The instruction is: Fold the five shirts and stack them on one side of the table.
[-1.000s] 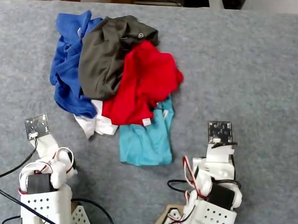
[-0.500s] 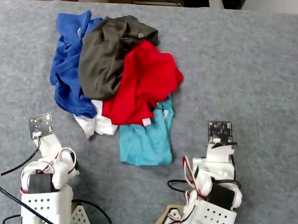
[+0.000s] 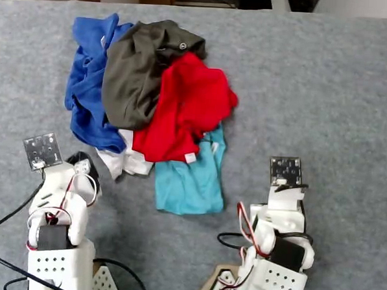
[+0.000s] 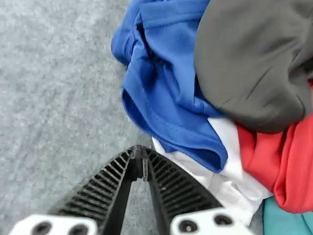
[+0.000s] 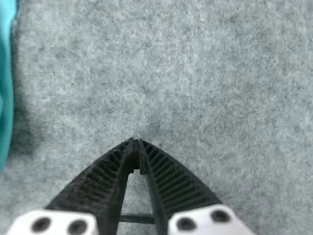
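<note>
The grey table [image 3: 339,94] carries a loose, unfolded heap on its far left side. A blue shirt [image 3: 86,90] lies outermost and a dark grey shirt [image 3: 136,70] is draped over it. A red shirt [image 3: 189,106] overlaps a teal shirt [image 3: 188,180], and a white shirt [image 3: 124,159] pokes out underneath (mostly covered). The left arm [image 3: 57,206] leans toward the heap. The left gripper [image 4: 140,149] has its jaws pinched together, empty, just beside the white shirt. The right arm [image 3: 280,231] sits folded back. The right gripper [image 5: 135,143] has its jaws closed too, over bare table.
</note>
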Available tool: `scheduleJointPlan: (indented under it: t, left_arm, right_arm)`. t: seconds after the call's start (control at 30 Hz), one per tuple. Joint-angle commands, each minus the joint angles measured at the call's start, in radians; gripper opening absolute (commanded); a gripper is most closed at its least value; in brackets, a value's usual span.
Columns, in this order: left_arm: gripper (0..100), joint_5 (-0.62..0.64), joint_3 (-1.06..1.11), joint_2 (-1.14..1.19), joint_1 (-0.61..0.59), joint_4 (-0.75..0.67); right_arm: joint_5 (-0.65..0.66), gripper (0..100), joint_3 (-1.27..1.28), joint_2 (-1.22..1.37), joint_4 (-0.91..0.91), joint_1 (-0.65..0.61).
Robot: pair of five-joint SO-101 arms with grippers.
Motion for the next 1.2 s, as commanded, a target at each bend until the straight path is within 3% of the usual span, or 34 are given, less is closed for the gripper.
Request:
scheduleJointPlan:
  t: [0.0,0.27,0.63,1.17]
  left_arm:
    - [2,0.008,-0.018,-0.068,0.006,-0.029]
    - [2,0.008,0.012,-0.067,-0.002,0.041]
    - [2,-0.031,-0.028,-0.067,0.000,0.031]
    - [2,-0.117,-0.331,-0.064,-0.003,0.020]
  right_arm:
    - [-0.006,0.5,-0.001,-0.093,0.008,0.012]
    - [-0.006,0.5,-0.001,-0.093,0.008,0.012]
    - [-0.006,0.5,-0.001,-0.093,0.008,0.012]
    - [-0.006,0.5,-0.001,-0.093,0.008,0.012]
